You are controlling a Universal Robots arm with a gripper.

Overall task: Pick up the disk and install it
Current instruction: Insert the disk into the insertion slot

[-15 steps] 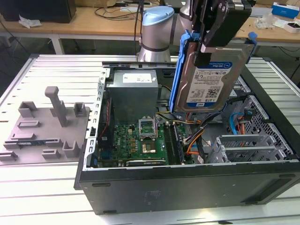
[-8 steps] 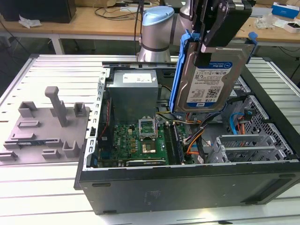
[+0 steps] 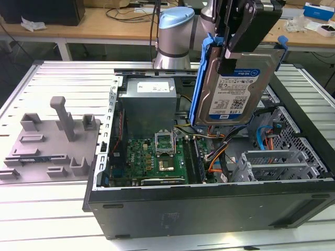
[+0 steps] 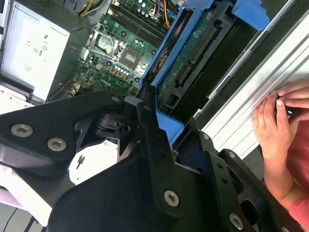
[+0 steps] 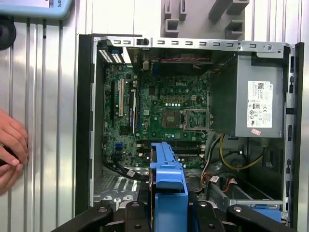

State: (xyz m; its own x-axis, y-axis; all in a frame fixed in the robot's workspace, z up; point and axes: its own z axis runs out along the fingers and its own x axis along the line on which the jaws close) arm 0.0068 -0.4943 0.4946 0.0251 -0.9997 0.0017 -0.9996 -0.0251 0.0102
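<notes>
So, I'm holding the disk (image 3: pixel 236 91) upright in the air, the gripper (image 3: pixel 230 56) clamping its fingers on the blue-bracketed top edge, above the open computer case (image 3: pixel 209 209). Pickup looks done; seating it in the case is remaining. A person's hand (image 4: pixel 276 121) is resting on the bench (image 3: pixel 52 209).

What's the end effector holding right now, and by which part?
The end effector grips the disk by its upper edge, so it hangs upright above the open case.

Arm (image 3: pixel 175 31) high, wrist aimed downward, jaws clamped on disk (image 3: pixel 235 91) top edge.
</notes>
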